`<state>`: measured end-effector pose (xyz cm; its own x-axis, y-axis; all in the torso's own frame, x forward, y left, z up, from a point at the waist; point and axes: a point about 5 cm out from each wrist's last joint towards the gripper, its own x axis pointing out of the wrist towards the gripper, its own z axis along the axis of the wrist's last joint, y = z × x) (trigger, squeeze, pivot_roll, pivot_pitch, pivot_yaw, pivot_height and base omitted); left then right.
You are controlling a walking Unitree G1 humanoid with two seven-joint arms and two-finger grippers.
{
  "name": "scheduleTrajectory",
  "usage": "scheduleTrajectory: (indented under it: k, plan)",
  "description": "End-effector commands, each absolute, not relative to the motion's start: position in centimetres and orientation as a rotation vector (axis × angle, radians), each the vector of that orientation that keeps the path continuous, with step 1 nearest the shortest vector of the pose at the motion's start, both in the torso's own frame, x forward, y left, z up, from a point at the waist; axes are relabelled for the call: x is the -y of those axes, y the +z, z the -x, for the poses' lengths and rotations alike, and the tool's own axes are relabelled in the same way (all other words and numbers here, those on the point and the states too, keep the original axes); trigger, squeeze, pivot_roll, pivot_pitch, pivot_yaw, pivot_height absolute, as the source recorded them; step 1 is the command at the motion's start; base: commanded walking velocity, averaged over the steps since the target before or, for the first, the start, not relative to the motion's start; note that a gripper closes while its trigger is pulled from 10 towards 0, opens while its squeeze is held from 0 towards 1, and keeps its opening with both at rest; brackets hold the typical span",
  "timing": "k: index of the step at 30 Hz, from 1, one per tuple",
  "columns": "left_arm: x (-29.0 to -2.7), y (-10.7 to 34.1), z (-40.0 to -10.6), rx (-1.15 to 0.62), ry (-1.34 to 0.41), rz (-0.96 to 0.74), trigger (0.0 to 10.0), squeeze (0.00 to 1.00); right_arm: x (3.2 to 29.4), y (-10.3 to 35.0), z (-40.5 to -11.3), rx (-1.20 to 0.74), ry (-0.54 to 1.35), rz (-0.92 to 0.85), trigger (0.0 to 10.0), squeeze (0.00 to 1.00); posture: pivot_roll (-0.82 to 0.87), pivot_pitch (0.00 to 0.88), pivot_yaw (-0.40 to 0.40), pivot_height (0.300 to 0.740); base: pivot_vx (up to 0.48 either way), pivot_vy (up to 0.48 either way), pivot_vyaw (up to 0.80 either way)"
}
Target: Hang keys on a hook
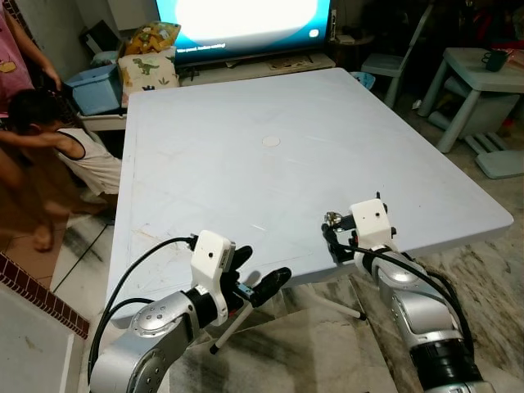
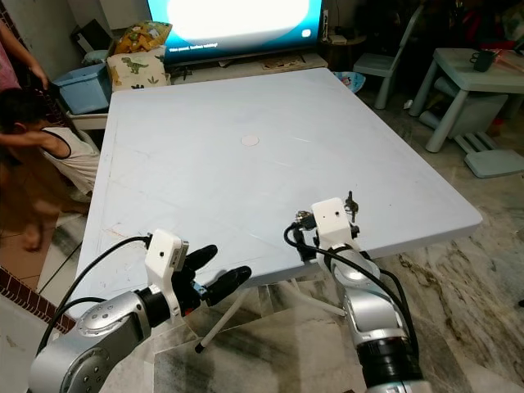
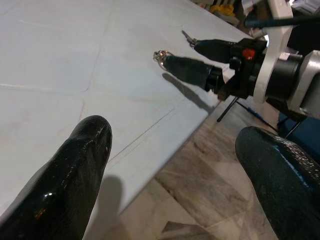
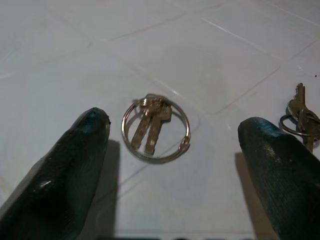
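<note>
Two keys on a ring lie flat on the white table near its front edge, blades pointing toward the right gripper, fingers spread either side; left gripper open at table edge

On the table, a key ring lies between the right gripper's spread fingers near the front edge; a second key bunch sits at its three o'clock.
</note>
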<state>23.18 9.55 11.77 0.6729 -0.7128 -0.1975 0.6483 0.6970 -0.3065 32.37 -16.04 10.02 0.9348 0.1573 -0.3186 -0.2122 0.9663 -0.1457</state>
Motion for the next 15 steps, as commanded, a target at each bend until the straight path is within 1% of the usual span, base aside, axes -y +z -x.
scheduleTrajectory:
  k: [1, 11, 13, 14, 15]
  plan:
    - [-9.8, 12.1, -23.0, -0.307, -0.771, 0.205, 10.0, 0.0, 16.1, 10.2, -32.7, -0.298, 0.195, 0.149, 10.0, 0.0, 0.04, 0.059, 0.052, 0.74, 0.0, 0.0, 0.0]
    - [-10.0, 12.1, -22.9, -0.315, -0.776, 0.193, 10.0, 0.0, 16.0, 9.5, -33.0, -0.328, 0.19, 0.082, 10.0, 0.0, 0.05, 0.066, 0.061, 0.74, 0.0, 0.0, 0.0]
    - [-10.0, 12.1, -22.9, -0.318, -0.779, 0.188, 10.0, 0.0, 15.8, 9.2, -32.9, -0.334, 0.205, 0.07, 9.8, 0.0, 0.05, 0.066, 0.063, 0.74, 0.0, 0.0, 0.0]
    - [-10.0, 12.2, -22.9, -0.318, -0.781, 0.186, 10.0, 0.0, 15.7, 9.2, -32.9, -0.335, 0.208, 0.067, 5.1, 0.0, 0.05, 0.066, 0.063, 0.74, 0.0, 0.0, 0.0]
    - [-10.0, 12.2, -22.9, -0.319, -0.783, 0.183, 10.0, 0.0, 15.5, 9.2, -33.0, -0.333, 0.217, 0.061, 2.9, 0.0, 0.05, 0.066, 0.065, 0.74, 0.0, 0.0, 0.0]
